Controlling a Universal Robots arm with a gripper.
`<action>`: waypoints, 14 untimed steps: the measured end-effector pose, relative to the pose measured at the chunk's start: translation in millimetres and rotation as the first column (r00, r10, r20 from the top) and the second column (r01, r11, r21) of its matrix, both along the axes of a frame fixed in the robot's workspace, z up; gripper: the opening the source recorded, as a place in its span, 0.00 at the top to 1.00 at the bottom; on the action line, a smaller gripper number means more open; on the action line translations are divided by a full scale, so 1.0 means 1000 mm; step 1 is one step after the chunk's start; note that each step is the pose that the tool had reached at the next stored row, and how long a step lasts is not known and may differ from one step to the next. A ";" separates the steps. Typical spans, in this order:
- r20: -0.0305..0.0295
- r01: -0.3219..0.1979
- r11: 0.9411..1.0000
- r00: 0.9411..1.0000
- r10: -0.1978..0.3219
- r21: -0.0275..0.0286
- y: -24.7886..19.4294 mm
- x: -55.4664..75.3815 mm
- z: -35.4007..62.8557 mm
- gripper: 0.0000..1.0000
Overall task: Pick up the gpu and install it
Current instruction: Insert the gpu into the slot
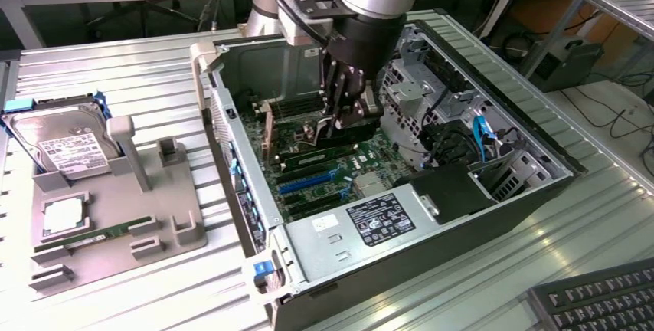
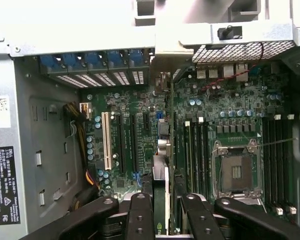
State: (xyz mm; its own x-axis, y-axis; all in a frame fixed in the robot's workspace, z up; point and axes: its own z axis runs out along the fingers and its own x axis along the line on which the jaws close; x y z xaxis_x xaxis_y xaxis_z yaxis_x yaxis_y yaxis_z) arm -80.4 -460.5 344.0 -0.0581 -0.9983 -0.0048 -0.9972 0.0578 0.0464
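The gpu (image 2: 161,175) stands edge-on between my fingers (image 2: 140,215), a thin green board with a silvery end piece, reaching towards the case's rear slot openings (image 2: 95,77). My gripper (image 2: 165,202) is shut on it. In the exterior view the gripper (image 1: 341,116) is down inside the open computer case (image 1: 531,155), holding the gpu (image 1: 325,133) upright just over the motherboard (image 1: 353,166), beside the expansion slots (image 2: 122,145). Whether the card's edge touches a slot I cannot tell.
A grey tray (image 1: 164,216) at the exterior view's left carries a hard drive (image 1: 67,147), a processor (image 1: 61,216) and a memory stick (image 1: 97,235). Inside the case are the power supply (image 1: 378,216), drive cage (image 1: 430,86) and processor socket (image 2: 235,172). A keyboard (image 1: 603,300) lies at the lower right.
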 end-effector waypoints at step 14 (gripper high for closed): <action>0.000 0.000 1.000 1.000 0.000 0.002 0.0000 0.000 -0.0072 0.74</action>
